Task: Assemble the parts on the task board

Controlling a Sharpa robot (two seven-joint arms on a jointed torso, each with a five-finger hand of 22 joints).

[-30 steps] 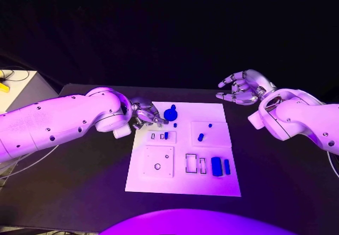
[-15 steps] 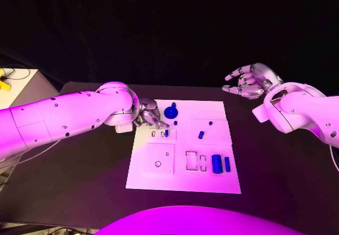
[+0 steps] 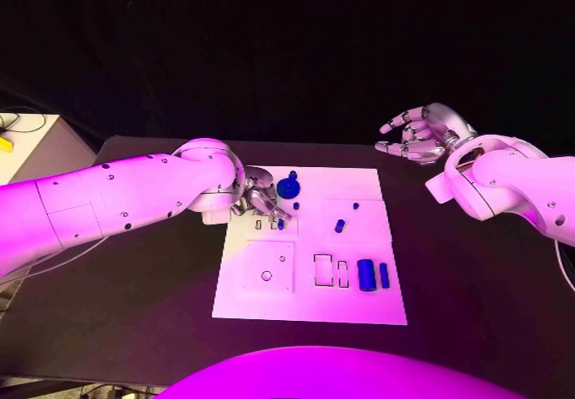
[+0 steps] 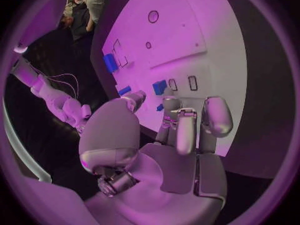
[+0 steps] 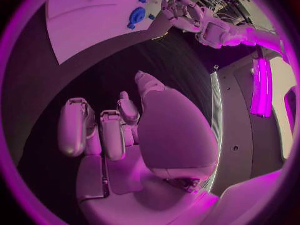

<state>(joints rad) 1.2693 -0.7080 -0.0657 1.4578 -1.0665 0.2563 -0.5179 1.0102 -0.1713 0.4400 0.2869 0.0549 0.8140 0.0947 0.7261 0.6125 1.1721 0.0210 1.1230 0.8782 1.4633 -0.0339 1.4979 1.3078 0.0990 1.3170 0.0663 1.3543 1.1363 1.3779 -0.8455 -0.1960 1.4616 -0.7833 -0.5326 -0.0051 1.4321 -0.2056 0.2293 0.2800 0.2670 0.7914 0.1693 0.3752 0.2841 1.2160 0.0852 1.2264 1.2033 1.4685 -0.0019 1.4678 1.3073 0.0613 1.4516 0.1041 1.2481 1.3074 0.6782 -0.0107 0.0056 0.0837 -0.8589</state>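
Note:
The white task board (image 3: pixel 309 295) lies mid-table. My left hand (image 3: pixel 262 199) hangs low over its far left corner, fingers pointing down at the small slots. In the left wrist view a small blue peg (image 4: pixel 160 107) lies just beside a fingertip (image 4: pixel 170 105), with a gap to the thumb, and a blue part (image 4: pixel 160 87) stands by two open slots. A round blue part (image 3: pixel 289 189) sits beside that hand. My right hand (image 3: pixel 417 137) is raised beyond the board's far right corner, fingers loosely curled and apart, holding nothing.
Two blue blocks (image 3: pixel 366 275) stand side by side near the board's right edge, next to rectangular cut-outs (image 3: pixel 323 270). A small blue piece (image 3: pixel 339 225) sits mid-board. A pale box (image 3: pixel 36 145) stands off the table's far left corner.
My left hand has slid right, further onto the board's far left corner and closer to the round blue part. The right hand has drifted a little further back.

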